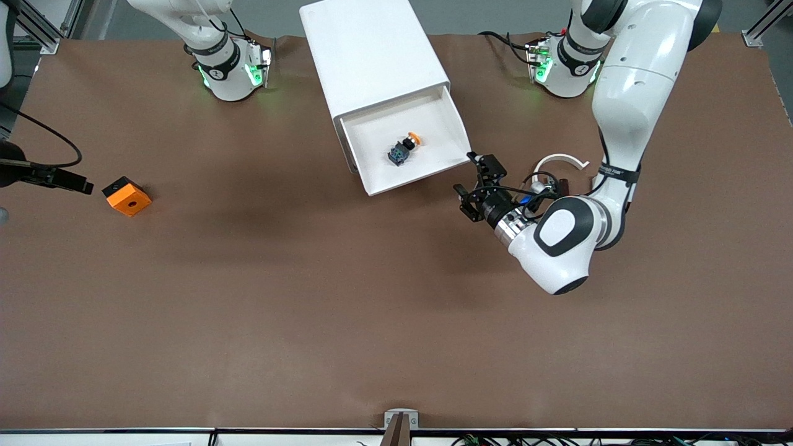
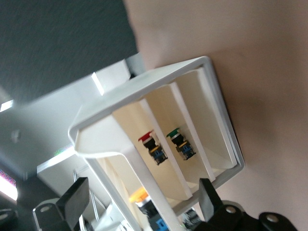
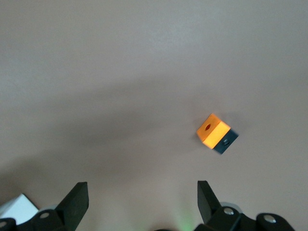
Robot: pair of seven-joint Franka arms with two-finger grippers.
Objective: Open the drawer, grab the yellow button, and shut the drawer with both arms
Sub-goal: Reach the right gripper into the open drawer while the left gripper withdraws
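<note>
- Spread wide and holding nothing, the left gripper (image 1: 474, 186) is well above the table just off the corner of the pulled-out drawer (image 1: 455, 127), at the left arm's end of its front panel; its two black fingers (image 2: 72, 199) frame that front in the left wrist view.
- Inside the open tray, the button (image 1: 406, 147) lies on its side, its yellow-orange cap angled toward the cabinet (image 1: 372, 56) and its dark blue base toward the drawer's front edge, so its long axis runs slantwise across the tray floor.
- From the left gripper the button lies down and inward over the drawer's front lip, toward the right arm's end of the table; this is by far the nearer hand.
- Out at the table's edge the right gripper (image 1: 62, 179) is moving, its fingers (image 3: 77, 199) likewise apart and empty, looking down on an orange block (image 1: 127, 196) with a hole.
- Judged from the layout, the drawer is already open and the pick comes next: the right gripper would need to come over the drawer and turn its jaws across the button's slanted body.
- Two more buttons, one with a red cap (image 2: 146, 137) and one with a green cap (image 2: 173, 133), show in the lower drawers in the left wrist view.
</note>
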